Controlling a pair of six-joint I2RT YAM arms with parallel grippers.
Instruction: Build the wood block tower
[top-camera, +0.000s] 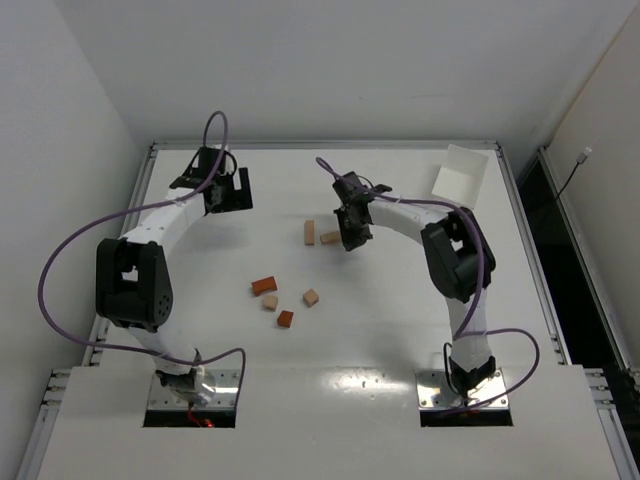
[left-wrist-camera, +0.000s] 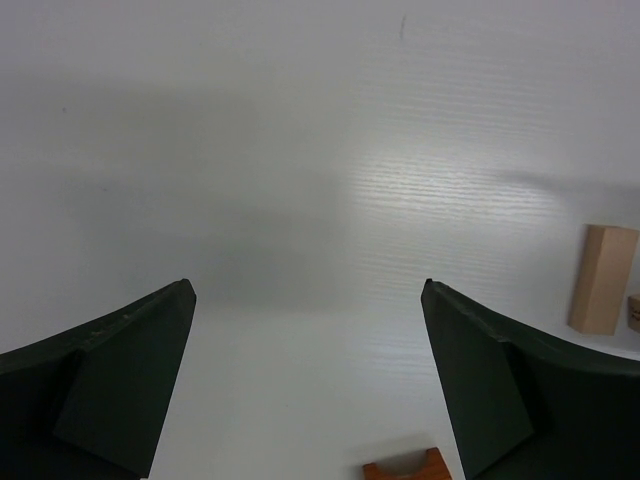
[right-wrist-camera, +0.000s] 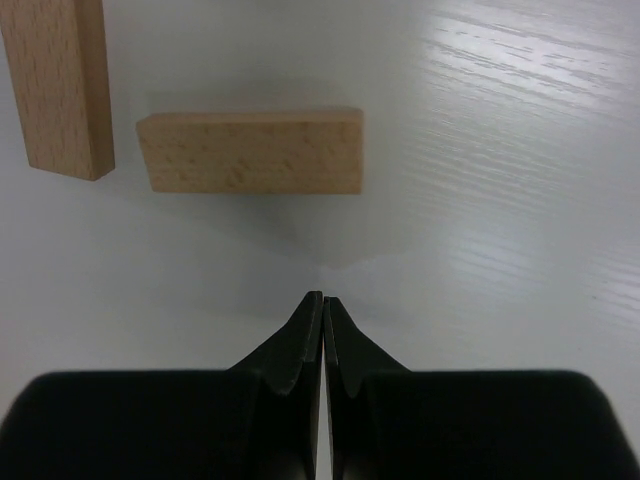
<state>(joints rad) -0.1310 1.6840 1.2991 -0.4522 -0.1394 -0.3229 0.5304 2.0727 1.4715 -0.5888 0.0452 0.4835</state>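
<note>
Six small wood blocks lie singly on the white table; none is stacked. Two pale tan bars lie mid-table. A reddish block, two pale cubes and a reddish cube lie nearer the arms. My right gripper is shut and empty, just right of the bars. In the right wrist view its tips sit just short of one bar, with the other bar at the upper left. My left gripper is open and empty at the far left, with a pale bar and a reddish block in its view.
A white rectangular box stands at the table's far right corner. Raised table edges run along the left, back and right sides. Purple cables loop from both arms.
</note>
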